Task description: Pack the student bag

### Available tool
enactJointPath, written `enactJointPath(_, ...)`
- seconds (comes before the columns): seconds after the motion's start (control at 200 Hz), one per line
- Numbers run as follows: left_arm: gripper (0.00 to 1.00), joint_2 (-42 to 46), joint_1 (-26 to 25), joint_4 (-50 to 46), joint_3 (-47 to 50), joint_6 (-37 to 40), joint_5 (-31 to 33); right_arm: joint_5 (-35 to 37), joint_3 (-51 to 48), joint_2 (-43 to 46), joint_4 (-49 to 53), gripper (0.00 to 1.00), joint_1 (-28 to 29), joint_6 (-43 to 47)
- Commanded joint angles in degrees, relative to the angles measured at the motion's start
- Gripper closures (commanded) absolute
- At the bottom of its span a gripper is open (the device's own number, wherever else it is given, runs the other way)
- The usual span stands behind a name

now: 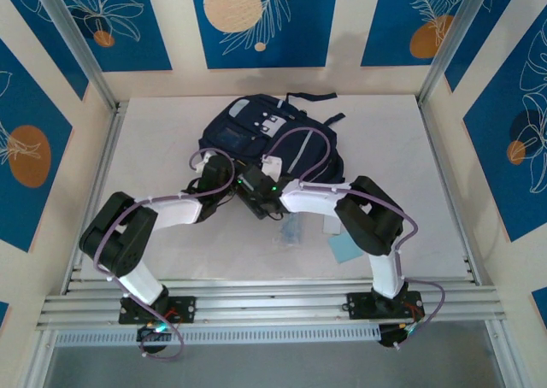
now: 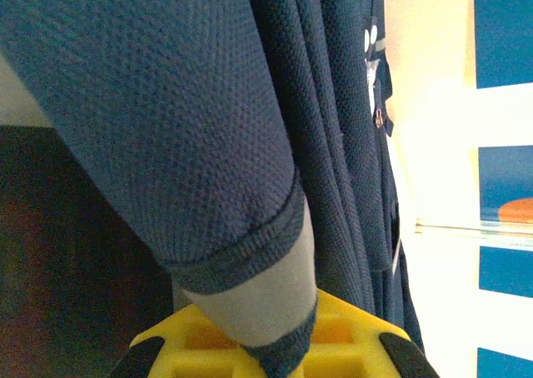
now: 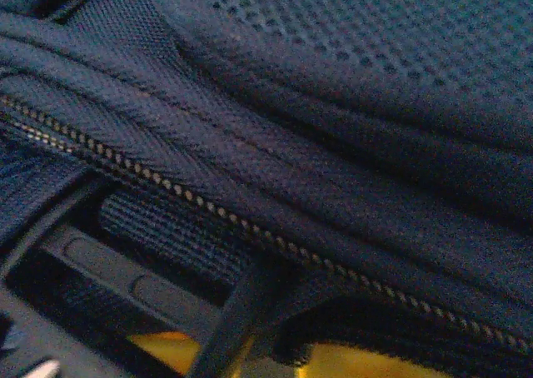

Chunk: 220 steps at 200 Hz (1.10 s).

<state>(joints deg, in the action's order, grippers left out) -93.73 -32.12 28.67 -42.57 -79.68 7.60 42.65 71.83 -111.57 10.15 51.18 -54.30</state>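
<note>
One student bag (image 1: 272,140), left hand (image 2: 268,345) pinching its fabric

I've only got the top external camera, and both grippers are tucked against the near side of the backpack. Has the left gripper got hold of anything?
Observer: Yes. In the left wrist view the left gripper is shut on a fold of the student bag, a navy mesh flap with a stitched hem and a grey underside.
Operator: What is the right one facing?
Observer: The right wrist view shows a zipper running diagonally across the fabric, down toward the right.
Operator: Is the right gripper closed on it?
Observer: I cannot tell. The right gripper appears as yellow slivers at the bottom edge, with a dark strip of the bag between them.
</note>
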Motion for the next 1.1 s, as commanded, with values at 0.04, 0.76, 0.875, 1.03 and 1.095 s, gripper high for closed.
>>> enactJointPath(0.04,1.0,3.56,-2.43,4.21,0.29,-0.27,-5.28,0.7,-3.93,3.78,-5.49,1.0,-5.58,1.51)
enactJointPath(0.76,1.0,-3.3,4.43,2.0,-6.02,10.17,-2.82,-41.54,-6.35,16.39,32.49,1.0,-17.72,21.54)
enactJointPath(0.875,1.0,-5.32,5.29,2.15,-6.89,10.68,-3.85,-37.65,-3.84,15.57,39.52,1.0,-18.8,26.54)
enactJointPath(1.03,1.0,-7.96,8.32,2.33,-9.23,12.44,-6.78,-29.61,-2.09,14.79,44.59,1.0,-24.26,33.3)
enactJointPath(1.095,1.0,-9.1,10.65,0.0,-11.98,14.43,-8.78,-24.46,-0.67,14.32,46.89,1.0,-26.45,36.05)
